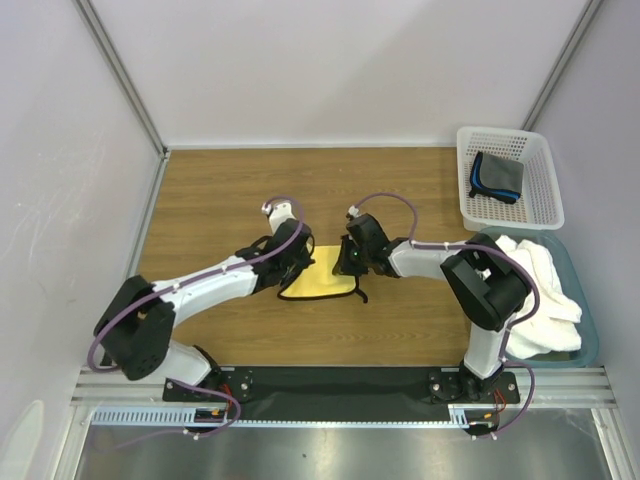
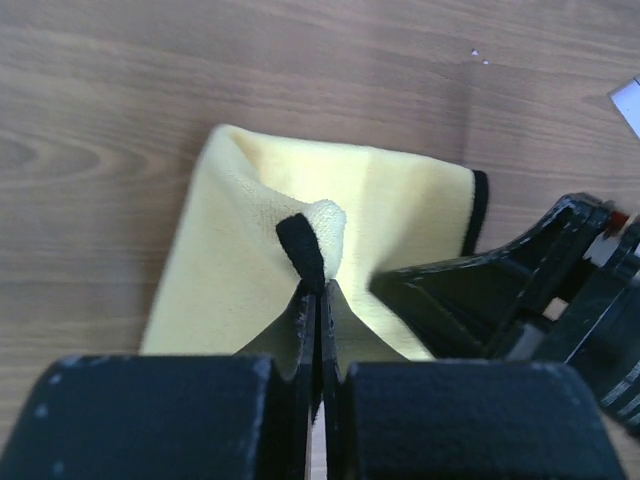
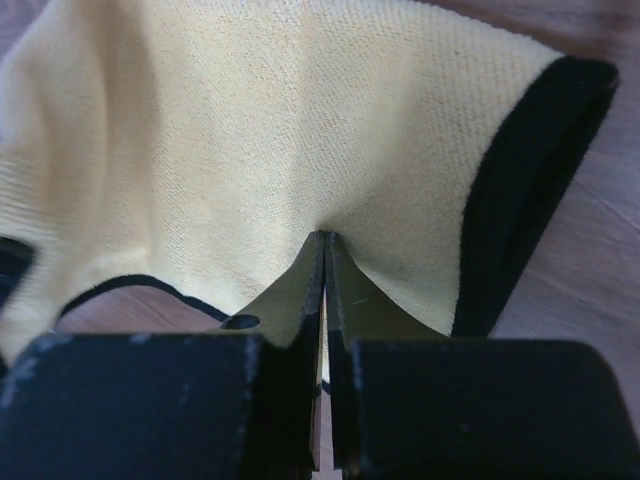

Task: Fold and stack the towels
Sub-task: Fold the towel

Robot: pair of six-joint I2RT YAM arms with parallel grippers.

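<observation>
Three towels are counted: a yellow one (image 1: 318, 276) edged dark, a grey one (image 1: 496, 176) edged blue, and a large white one (image 1: 541, 290). One basket (image 1: 548, 208), one tub (image 1: 590, 322) and two arms are seen.

The yellow towel is laid on the table (image 1: 220, 190) at the middle, between the two grippers. The grey towel is folded inside the basket at the far right corner. The white towel is heaped in the tub just in front of the basket.

The left arm is stretched from its base forward and to the right, with the wrist lowered at the yellow towel's left side. The left gripper (image 2: 318, 285) is pressed together on a raised bit of the towel's dark edge. The right arm is bent at the elbow on the right, the forearm being run leftward to the towel's right side. The right gripper (image 3: 325, 240) is shut, with its fingertips on the yellow cloth.
</observation>
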